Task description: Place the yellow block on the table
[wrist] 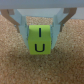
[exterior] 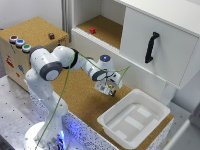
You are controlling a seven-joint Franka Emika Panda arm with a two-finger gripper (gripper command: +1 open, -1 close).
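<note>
The yellow block is a small yellow cube with dark letters on its face. In the wrist view it sits between my two fingers, which press on its sides. My gripper is shut on it and holds it low over the brown speckled table, where its shadow falls just beneath it. The block does not touch the surface. In the exterior view my gripper hangs low over the table, just to the exterior view's left of the white tray; the block is barely visible there.
A white plastic tray stands at the exterior view's right of my gripper. A cork-topped box with coloured buttons stands at the back left. A white cabinet with a black handle holds a small red block on its open shelf.
</note>
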